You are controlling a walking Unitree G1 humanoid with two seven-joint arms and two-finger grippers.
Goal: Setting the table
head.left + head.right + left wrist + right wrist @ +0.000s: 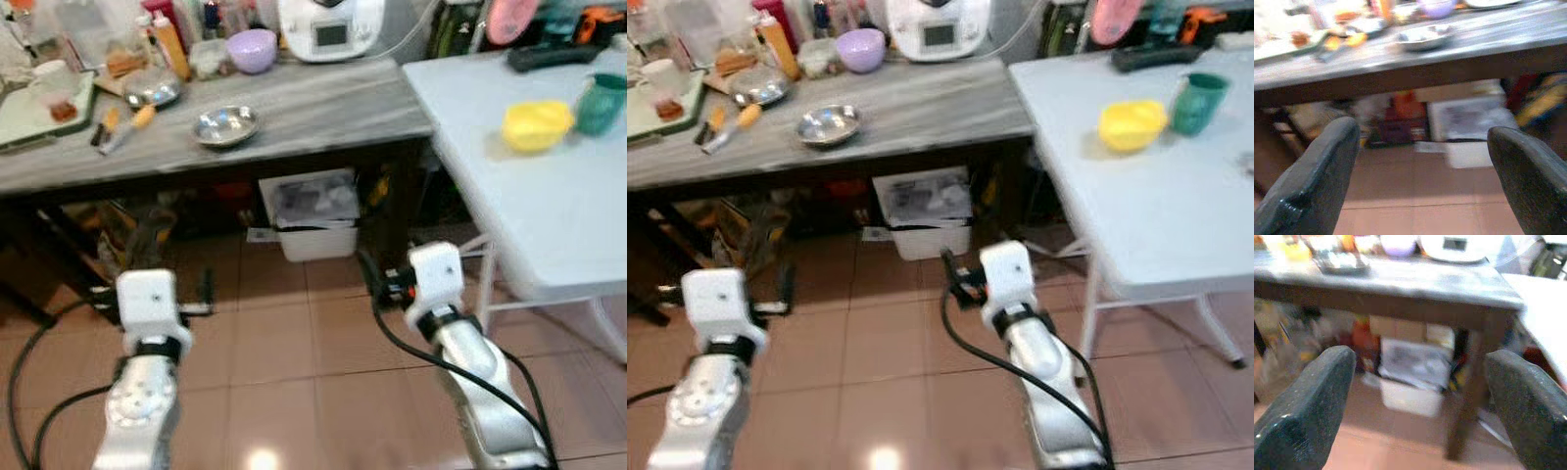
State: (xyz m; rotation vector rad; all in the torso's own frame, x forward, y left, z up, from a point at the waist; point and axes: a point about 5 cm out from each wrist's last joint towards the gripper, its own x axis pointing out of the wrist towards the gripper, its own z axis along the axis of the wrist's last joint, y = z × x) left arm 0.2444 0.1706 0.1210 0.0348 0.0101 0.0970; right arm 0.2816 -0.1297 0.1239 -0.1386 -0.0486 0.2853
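White folding table [549, 215]: standing ahead-right of both grippers, awaiting settings | grey counter [323, 113]: lying ahead, stocking dishware | steel bowl [226, 126]: sitting up ahead of left gripper [1422, 161], likely next pick | yellow bowl [537, 124], teal cup [600, 104]: resting on table, well beyond right gripper [1420, 401] | both grippers: hanging over floor just above table height, fingers spread wide, carrying nothing.

Tiled floor [294, 362], grey counter [323, 108]

Grey wooden counter [323, 108]: steel bowl [225, 125], purple bowl [252, 49], white appliance [331, 27], clutter at its left end. White table [529, 196] beside it: yellow bowl [536, 124], teal cup [600, 104].
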